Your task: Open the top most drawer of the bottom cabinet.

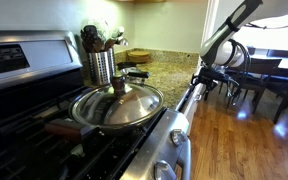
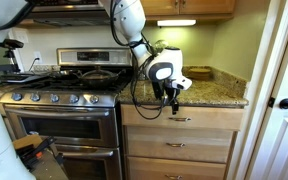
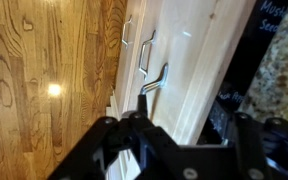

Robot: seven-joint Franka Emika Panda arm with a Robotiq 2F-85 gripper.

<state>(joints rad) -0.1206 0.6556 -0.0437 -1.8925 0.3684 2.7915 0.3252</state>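
Observation:
The bottom cabinet [image 2: 179, 145] stands right of the stove under a speckled granite countertop [image 2: 212, 93]. Its fronts look pale wood here. The top most drawer [image 2: 199, 119] has a slim metal bar handle [image 3: 156, 78]. In the wrist view the drawer front [image 3: 189, 60] stands a little out from the counter, and a dark gap [image 3: 246, 60] shows lettered jar tops inside. My gripper [image 3: 189, 105] is open and straddles the drawer's top edge, one finger by the handle and the other over the gap. It also shows in both exterior views [image 2: 172, 97] [image 1: 200, 80].
The steel stove [image 2: 64, 115] is beside the cabinet, with a lidded pan [image 1: 117, 103] on top and a utensil holder [image 1: 101, 62] on the counter. Lower drawers with handles [image 3: 144, 45] sit beneath. There is wooden floor [image 3: 34, 70], dark chairs [image 1: 264, 75] and a white door [image 2: 284, 110].

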